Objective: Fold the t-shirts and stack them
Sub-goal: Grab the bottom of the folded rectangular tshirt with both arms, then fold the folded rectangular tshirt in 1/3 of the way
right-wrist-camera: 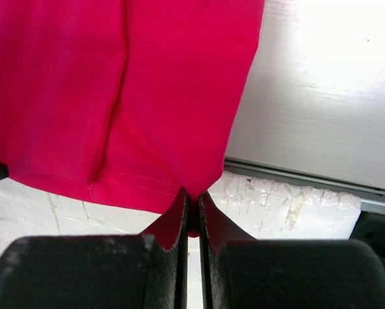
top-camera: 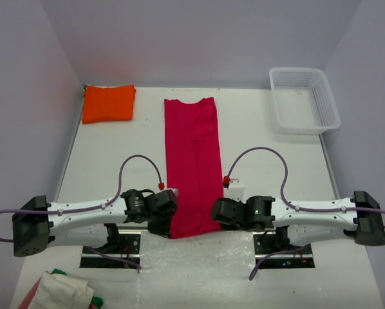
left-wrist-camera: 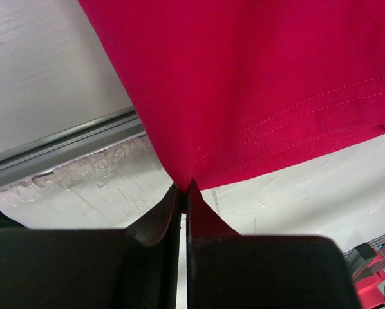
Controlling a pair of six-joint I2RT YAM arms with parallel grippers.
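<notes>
The crimson-red t-shirt (top-camera: 192,161) lies as a long narrow strip down the middle of the table, sleeves folded in. My left gripper (top-camera: 169,219) is shut on its near left corner (left-wrist-camera: 183,175), and my right gripper (top-camera: 213,212) is shut on its near right corner (right-wrist-camera: 194,188). The near hem (left-wrist-camera: 289,122) hangs lifted between the two grippers, with its stitching showing in both wrist views. The orange t-shirt (top-camera: 109,103) sits folded at the far left corner of the table.
A white plastic basket (top-camera: 304,100) stands at the far right. A white and green bundle (top-camera: 64,291) lies at the near left edge. A metal rail (left-wrist-camera: 64,145) runs along the table's near side beneath the arms.
</notes>
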